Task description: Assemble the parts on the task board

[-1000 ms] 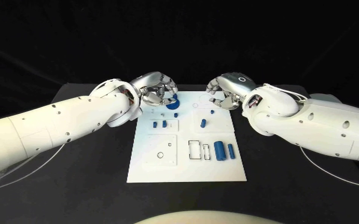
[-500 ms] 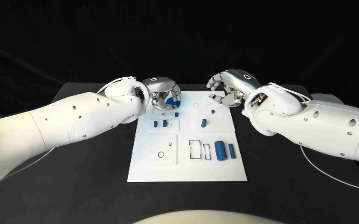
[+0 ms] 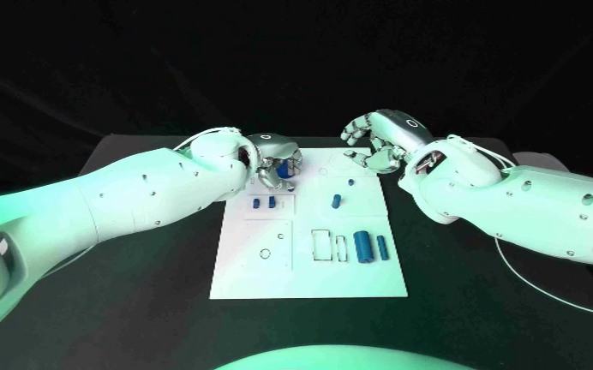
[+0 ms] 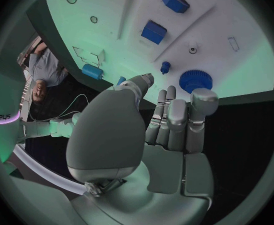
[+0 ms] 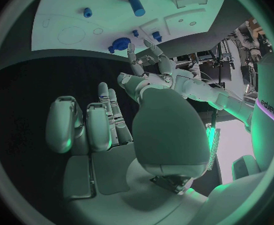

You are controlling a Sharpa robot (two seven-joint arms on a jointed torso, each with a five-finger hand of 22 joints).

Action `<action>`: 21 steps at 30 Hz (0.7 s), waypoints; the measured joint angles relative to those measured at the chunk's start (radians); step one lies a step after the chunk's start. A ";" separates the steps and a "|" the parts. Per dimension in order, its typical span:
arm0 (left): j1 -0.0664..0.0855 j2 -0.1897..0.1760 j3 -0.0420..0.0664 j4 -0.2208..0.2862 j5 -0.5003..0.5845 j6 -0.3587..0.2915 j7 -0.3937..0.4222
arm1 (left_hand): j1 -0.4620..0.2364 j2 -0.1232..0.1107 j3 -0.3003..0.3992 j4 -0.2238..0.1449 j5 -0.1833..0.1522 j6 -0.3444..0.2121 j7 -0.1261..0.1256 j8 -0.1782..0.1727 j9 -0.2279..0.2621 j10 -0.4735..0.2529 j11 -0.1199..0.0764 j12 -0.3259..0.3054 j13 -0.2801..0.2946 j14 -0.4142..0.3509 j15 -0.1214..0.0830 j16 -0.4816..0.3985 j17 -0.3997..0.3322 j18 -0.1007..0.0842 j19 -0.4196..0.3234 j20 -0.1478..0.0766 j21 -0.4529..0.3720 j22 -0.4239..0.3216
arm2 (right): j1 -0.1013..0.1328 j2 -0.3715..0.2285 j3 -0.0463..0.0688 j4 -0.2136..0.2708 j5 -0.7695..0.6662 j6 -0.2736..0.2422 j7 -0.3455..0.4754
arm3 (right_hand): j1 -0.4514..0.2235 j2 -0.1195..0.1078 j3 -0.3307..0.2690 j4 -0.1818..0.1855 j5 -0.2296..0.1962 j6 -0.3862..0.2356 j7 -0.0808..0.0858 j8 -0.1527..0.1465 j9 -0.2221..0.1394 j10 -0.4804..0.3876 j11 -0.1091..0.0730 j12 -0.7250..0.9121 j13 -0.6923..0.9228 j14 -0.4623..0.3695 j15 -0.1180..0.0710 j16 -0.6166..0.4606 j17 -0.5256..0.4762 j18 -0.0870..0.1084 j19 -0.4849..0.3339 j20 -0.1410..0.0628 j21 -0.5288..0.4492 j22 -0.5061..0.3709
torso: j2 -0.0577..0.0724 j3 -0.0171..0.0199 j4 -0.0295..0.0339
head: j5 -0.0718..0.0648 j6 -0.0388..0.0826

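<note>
The white task board (image 3: 309, 276) lies in the middle of the black desk (image 3: 148, 284), its long side running away from the robot. The left hand (image 3: 274, 163) hovers over the board's far left corner, fingers (image 4: 174, 116) curled loosely downward with nothing between them in the left wrist view; just beyond the fingertips sits a round blue gear (image 4: 196, 80), close to them, though I cannot tell whether they touch it. In the head view that gear (image 3: 291, 168) peeks out from under the hand. The right hand (image 3: 380, 140) is held above the board's far right corner, fingers (image 5: 86, 125) bent partly inward and apart, with nothing in them. On the board, two small blue blocks (image 3: 263, 203) stand side by side in the left middle panel, and a small blue peg (image 3: 290, 189) stands just beyond them. A short blue cylinder (image 3: 336, 202) lies in the right middle panel, with a tiny blue stud (image 3: 351, 183) beyond it. In the near right panel a thick blue cylinder (image 3: 363, 246) lies beside a thinner blue pin (image 3: 383, 248), next to two empty rectangular slots (image 3: 321, 246). A small ring (image 3: 265, 254) marks the near left panel.
</note>
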 measured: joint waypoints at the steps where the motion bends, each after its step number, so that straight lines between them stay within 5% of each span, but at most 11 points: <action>1: 0.000 0.001 0.000 -0.001 -0.003 0.005 -0.002 | 0.002 0.002 0.002 -0.002 0.000 0.000 0.000 0.000 0.000 0.000 0.000 0.000 -0.001 0.000 0.000 0.000 0.000 0.000 0.000 0.000 0.004 0.001 | 0.000 0.000 0.000 0.001 0.001 -0.001 0.000 | 0.000 0.000 0.000 0.000 0.000 0.000 0.000 0.000 0.000 0.000 0.000 0.000 0.000 0.000 0.000 0.000 0.000 0.000 0.000 0.000 0.000 0.000 | 0.001 0.0007 -0.0009 | 0.001 0.000; 21: -0.003 0.025 -0.003 -0.024 -0.034 0.059 -0.031 | 0.019 0.019 0.043 -0.026 -0.009 0.031 -0.015 -0.004 -0.009 0.043 -0.014 -0.005 -0.009 0.019 -0.011 0.029 0.020 0.000 0.016 -0.009 0.065 0.074 | 0.004 -0.008 0.001 0.011 0.014 -0.009 0.001 | 0.000 0.000 0.000 0.000 0.006 0.004 0.003 0.000 0.000 0.004 0.004 0.000 -0.001 0.000 0.000 0.007 0.001 0.000 0.000 0.000 0.024 0.001 | 0.003 0.0012 -0.0016 | 0.001 -0.005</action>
